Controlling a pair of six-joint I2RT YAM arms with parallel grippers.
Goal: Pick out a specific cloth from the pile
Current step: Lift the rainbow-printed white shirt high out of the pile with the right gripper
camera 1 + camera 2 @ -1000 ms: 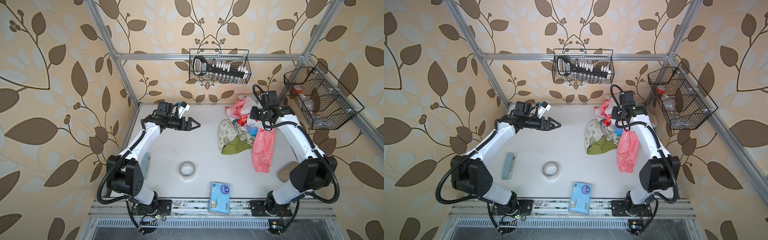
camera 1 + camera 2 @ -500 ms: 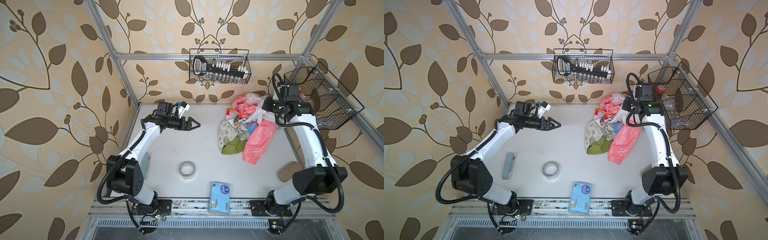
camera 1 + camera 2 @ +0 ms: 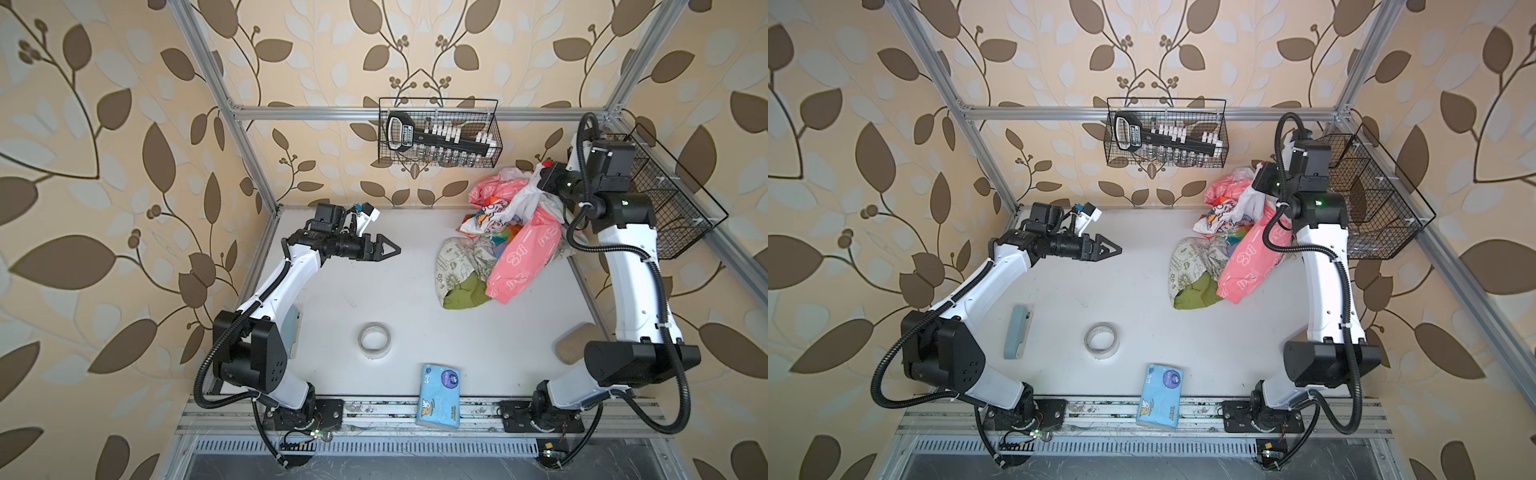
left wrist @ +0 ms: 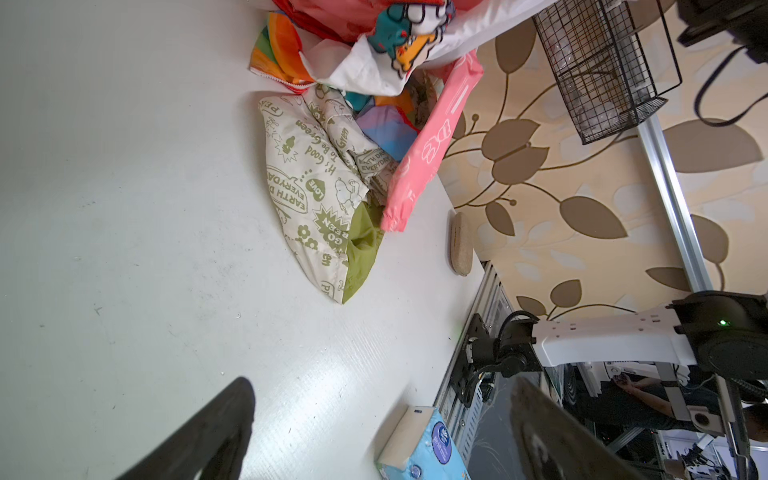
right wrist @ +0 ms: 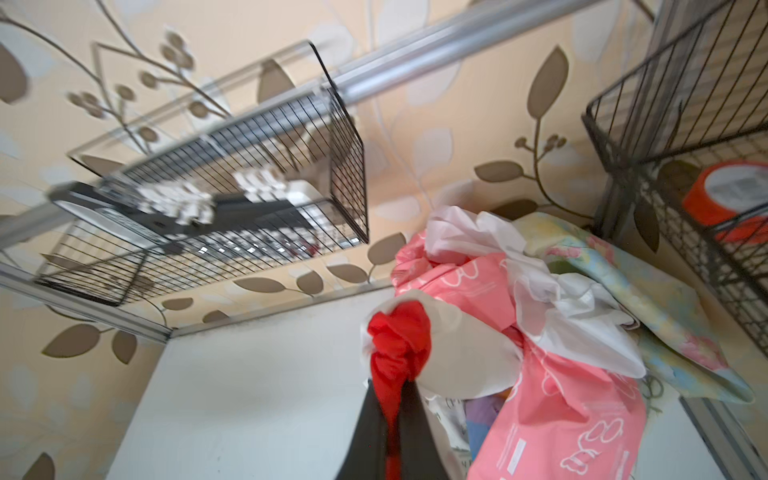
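Observation:
The cloth, white with cartoon animals, rainbow stripes and red trim, hangs lifted above the pile at the table's back right. My right gripper is shut on its bunched red trim, high near the back right corner, as both top views show. A pink garment with white prints drapes from the lifted cloth down onto the pile. A cream cloth with green doodles and an olive piece lie flat below. My left gripper hovers open and empty over the table's left middle.
A tape roll and a blue tissue pack lie near the front edge. A grey-blue bar lies front left, and a tan oval pad sits by the right arm. Wire baskets hang on the back wall and right wall.
My right gripper has risen and swung toward the back right corner, pulling the cloth up out of the pile, with the pink garment dragged along. The left arm has stayed still.

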